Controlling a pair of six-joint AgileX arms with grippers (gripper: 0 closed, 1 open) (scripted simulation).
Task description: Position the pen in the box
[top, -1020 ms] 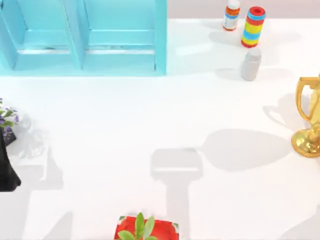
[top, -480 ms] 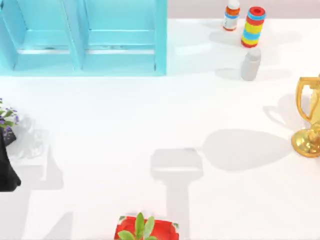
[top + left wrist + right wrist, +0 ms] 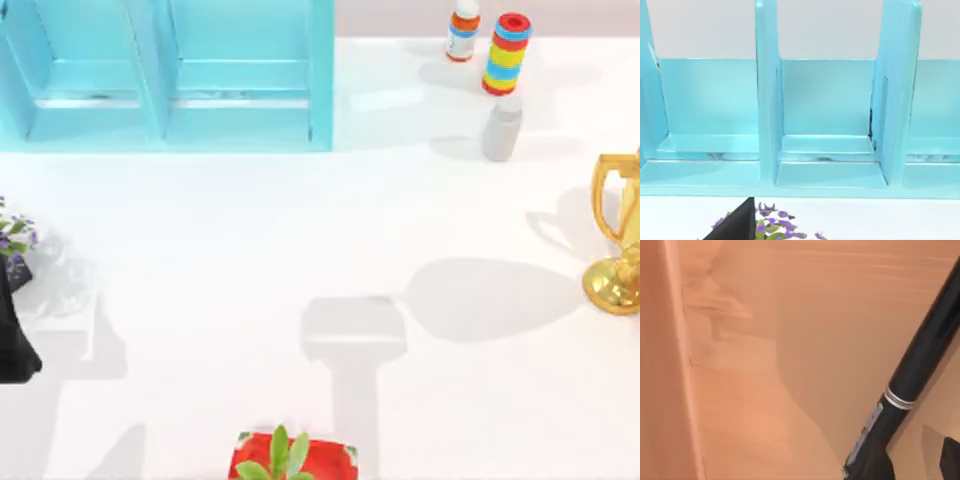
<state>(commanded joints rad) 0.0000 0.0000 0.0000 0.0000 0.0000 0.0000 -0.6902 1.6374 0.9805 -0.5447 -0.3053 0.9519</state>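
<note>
Right jaws (image 3: 912,465) open, pen (image 3: 920,370) inside tan box (image 3: 765,365).

The pen (image 3: 920,375) is black with a thin silver band. The box (image 3: 765,365) is light orange-brown inside. The shelf (image 3: 165,75) is bright blue. The trophy (image 3: 620,235) is gold. One cylinder (image 3: 507,52) has red, yellow and blue stripes. The table (image 3: 250,230) is white.
</note>
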